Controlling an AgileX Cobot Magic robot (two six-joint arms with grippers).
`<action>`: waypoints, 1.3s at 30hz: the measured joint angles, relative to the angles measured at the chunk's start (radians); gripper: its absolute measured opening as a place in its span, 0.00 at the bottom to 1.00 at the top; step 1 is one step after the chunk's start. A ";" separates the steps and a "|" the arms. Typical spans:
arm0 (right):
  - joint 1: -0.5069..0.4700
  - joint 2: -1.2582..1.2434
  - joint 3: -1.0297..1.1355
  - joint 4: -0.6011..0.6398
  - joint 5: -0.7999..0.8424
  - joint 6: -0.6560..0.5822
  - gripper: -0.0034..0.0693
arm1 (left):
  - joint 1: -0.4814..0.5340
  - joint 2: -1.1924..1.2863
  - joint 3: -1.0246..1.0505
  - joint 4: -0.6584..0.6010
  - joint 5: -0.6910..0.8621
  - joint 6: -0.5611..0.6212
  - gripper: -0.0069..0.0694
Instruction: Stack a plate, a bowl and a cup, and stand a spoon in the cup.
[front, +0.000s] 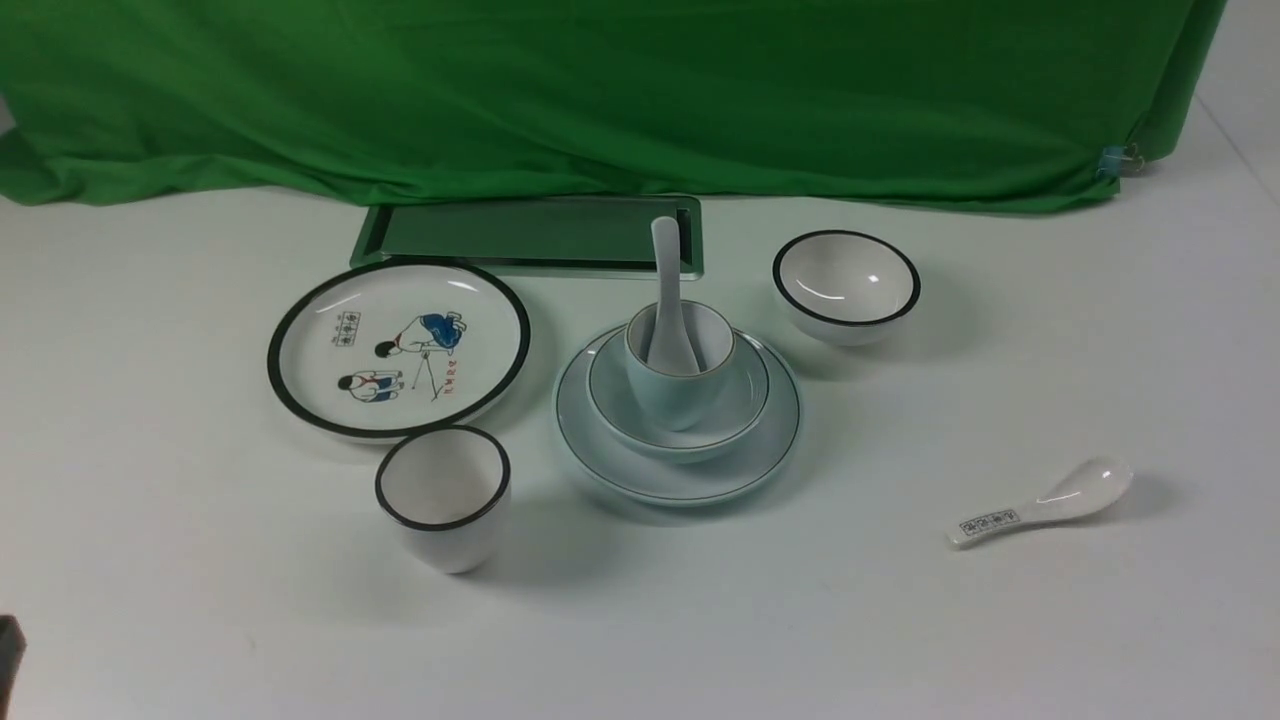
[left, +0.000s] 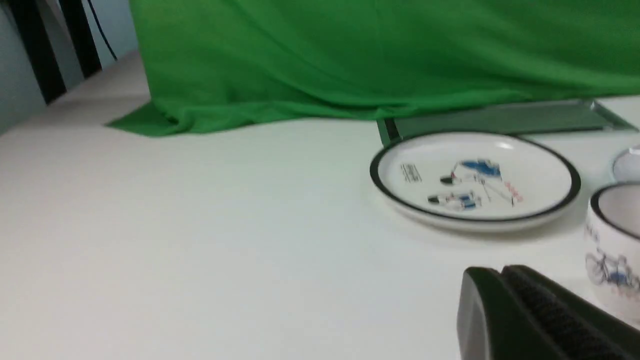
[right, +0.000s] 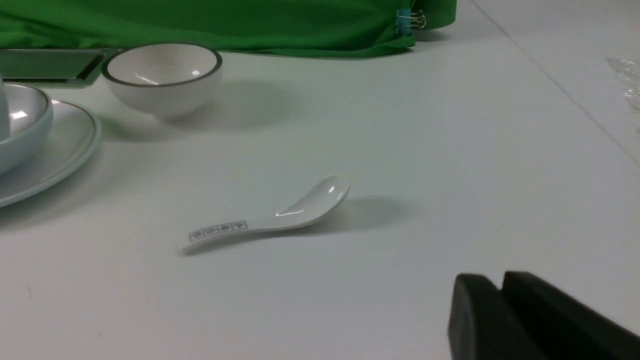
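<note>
- plate (front: 677, 478) flat on the white bench (front: 900, 620), near the middle of the front view, just right of the cartoon plate (front: 398, 346).
- bowl (front: 678, 425) seated in the plate's middle, thin dark rim line level all round.
- cup (front: 679, 376) upright inside the bowl, pale blue with a brownish rim.
- spoon (front: 668, 300) standing in the cup, scoop end down inside, handle leaning back and rising above the rim toward the dark tray (front: 530, 235).
- stack of plate (right: 45, 165) and bowl (right: 22, 125) cut off by the frame edge in the right wrist view.
- black-rimmed white cup (front: 444, 497) upright on the bench, in front of the cartoon plate and just left of the stack, not touching either; bicycle drawing on its side in the left wrist view (left: 615, 240).
- black-rimmed white bowl (front: 846, 286) upright, behind and to the right of the stack, apart from it.
- lettered spoon (front: 1040, 503) lying on the bench, well to the right and nearer the front, scoop end to the right, marked handle to the left.
- green cloth (front: 600, 90) draped along the back, tray edge just under its hem.
- left tool (left: 505, 320): dark fingers pressed together, nothing between them, low above bare bench, near the black-rimmed cup.
- right tool (right: 500, 320): fingers slightly open and empty, over bare bench, nearer the camera than the lettered spoon (right: 270, 212) and apart from it.
</note>
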 joint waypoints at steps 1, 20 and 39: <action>0.000 0.000 0.000 0.000 0.000 0.000 0.21 | 0.000 0.000 0.001 0.000 0.025 0.000 0.05; 0.000 0.000 0.000 0.000 0.000 0.003 0.26 | 0.000 0.000 0.001 0.000 0.025 0.000 0.05; 0.000 0.000 0.000 0.000 0.000 0.003 0.34 | 0.000 0.000 0.001 0.031 0.025 0.000 0.05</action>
